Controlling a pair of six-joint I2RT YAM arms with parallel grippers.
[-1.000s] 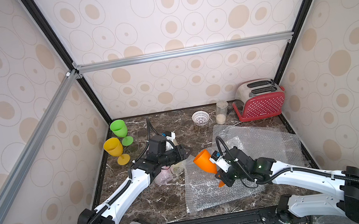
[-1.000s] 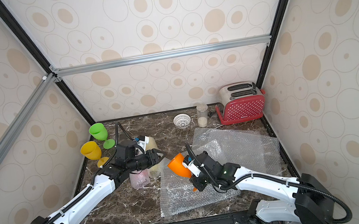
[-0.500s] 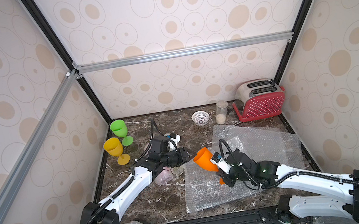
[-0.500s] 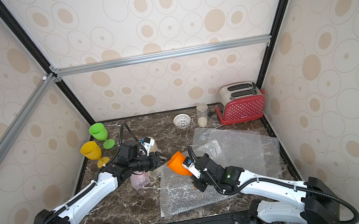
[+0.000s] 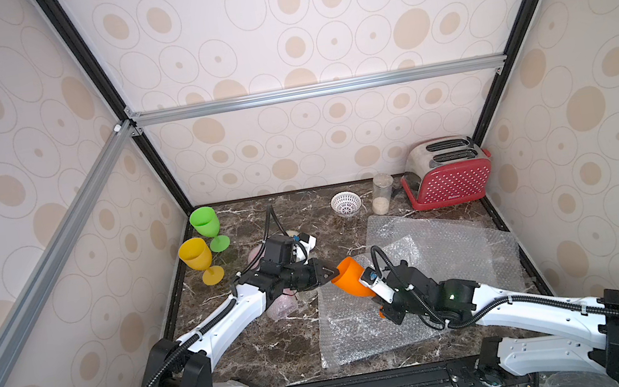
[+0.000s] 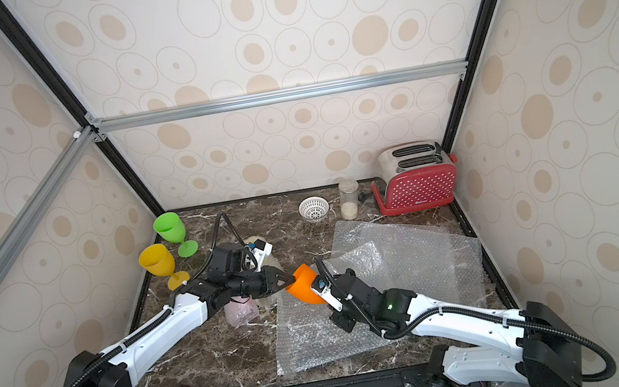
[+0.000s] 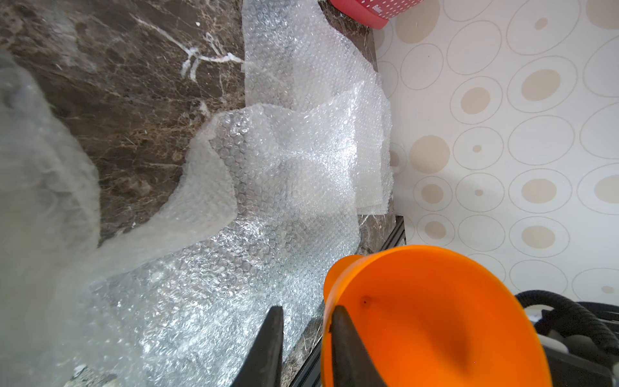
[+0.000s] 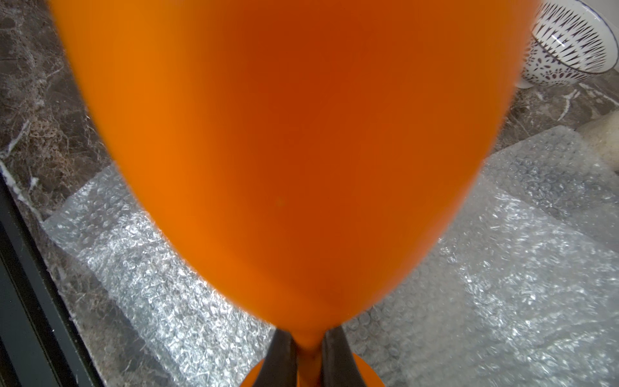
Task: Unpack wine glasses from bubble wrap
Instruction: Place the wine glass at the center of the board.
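Note:
My right gripper (image 8: 306, 335) is shut on the stem of the orange wine glass (image 5: 351, 280), which it holds tilted above the flat bubble wrap (image 5: 456, 251), rim toward the left arm. My left gripper (image 7: 306, 310) straddles that rim. One finger is inside the orange bowl (image 7: 435, 318) and the other is outside, with a gap still between it and the wall. In both top views a green glass (image 6: 170, 227) and a yellow glass (image 6: 156, 261) stand upright at the back left. A pinkish bubble-wrapped tube (image 5: 282, 310) lies under the left arm.
A red toaster (image 5: 446, 177), a clear jar (image 5: 381, 193) and a small white perforated bowl (image 5: 345, 203) stand along the back wall. Enclosure walls close in on three sides. A black rail (image 5: 371, 382) runs along the table's front edge.
The left gripper has reached right to the orange glass's rim and its jaws have narrowed around it. The right arm has brought the glass slightly toward the left, still gripping the stem.

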